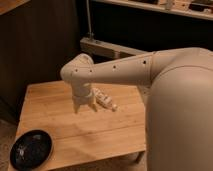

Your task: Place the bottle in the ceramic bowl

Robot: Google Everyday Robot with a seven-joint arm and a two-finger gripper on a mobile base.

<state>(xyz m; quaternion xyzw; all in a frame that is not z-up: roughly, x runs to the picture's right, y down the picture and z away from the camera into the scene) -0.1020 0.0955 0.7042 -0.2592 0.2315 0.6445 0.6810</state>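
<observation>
Although the claw (pixel 84 106) hangs high over the bench (pixel 55 120), the bottle (pixel 105 100) is not yet in the bowl (pixel 31 149). The bowl rests on the bench, dark and glossy, with nothing showing inside it. The bottle is well apart from the bowl, up and to the right of it, lying at a slant on the wood. The claw stands on the bowl's side of the bottle; whether or not it is touching the bottle, I cannot tell. The claw is released, not clenched. By my judgement, neither of the 2 main steps is surely done. The bottle has to be gripped and lifted clear. Then it must be carried down and left to the bowl and let go inside its rim.
</observation>
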